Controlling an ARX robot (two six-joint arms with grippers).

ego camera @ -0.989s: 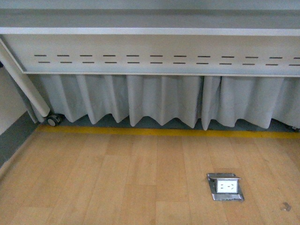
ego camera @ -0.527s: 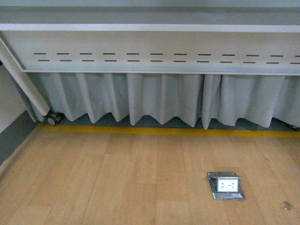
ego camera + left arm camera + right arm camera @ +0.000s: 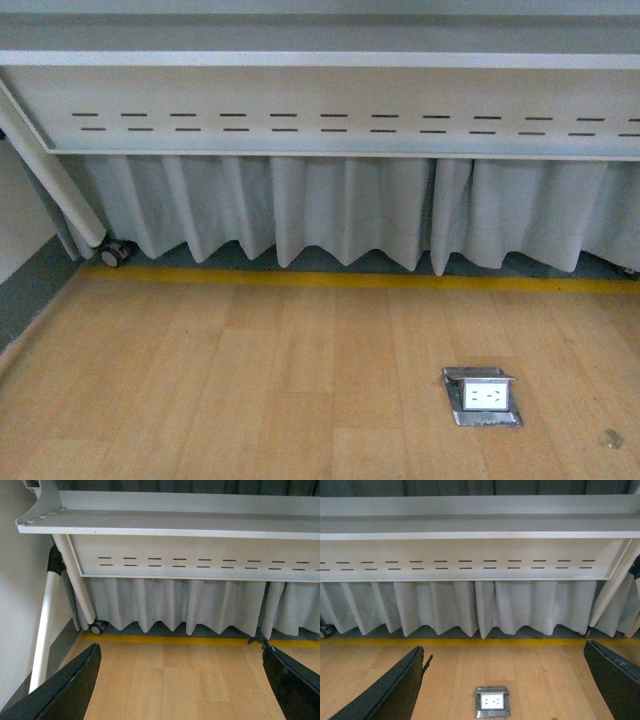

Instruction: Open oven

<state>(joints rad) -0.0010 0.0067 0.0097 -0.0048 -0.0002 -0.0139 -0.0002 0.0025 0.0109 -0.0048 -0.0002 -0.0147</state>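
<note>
- Wall (image 3: 20,215) at the far left of the front view, pale above with a grey skirting strip at floor level.
- Table leg (image 3: 50,170), a white tube, slants down to a small caster (image 3: 115,254) that rests at the edge of the floor.
- Table (image 3: 320,60) spans the whole width; only its grey-white edge shows, with a panel (image 3: 330,110) below it pierced by two rows of short slots.
- Curtain (image 3: 340,215) in white pleats hangs behind and below the panel, ending just above a yellow line (image 3: 350,281) on the floor.
- Floor (image 3: 250,380) is light wood planking.
- Socket box (image 3: 482,397), a metal floor outlet with its lid flipped up, sits right of centre; a small dark spot (image 3: 611,438), perhaps a scuff or a screw, lies near it further right.
- Oven is not visible in any view, so its place cannot be told.
- Left gripper (image 3: 180,690) shows in its wrist view as two black fingers (image 3: 65,690) set wide apart, holding nothing, above the bare floor facing the table.
- Right gripper (image 3: 505,690) likewise has its fingers (image 3: 390,690) spread wide and empty, with the socket box (image 3: 492,701) seen between them on the floor.
</note>
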